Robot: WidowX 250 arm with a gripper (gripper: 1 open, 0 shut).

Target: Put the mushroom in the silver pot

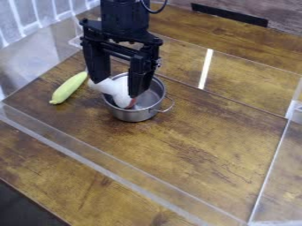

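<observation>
the bench (177, 154) has a brown wooden surface with visible plank grain. a yellow-green, corn-like vegetable (69, 88) lies on it, elongated and set at a slant. a pale strip (206, 70) is observed on the far part of the surface. clear panels (274, 181) stand along the right side; a dark strip (230, 11) is noted at the far edge.

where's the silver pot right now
In the camera view, the silver pot is on the wooden table, left of the picture's centre, directly below the robot arm and to the right of the long yellow-green vegetable.
</observation>
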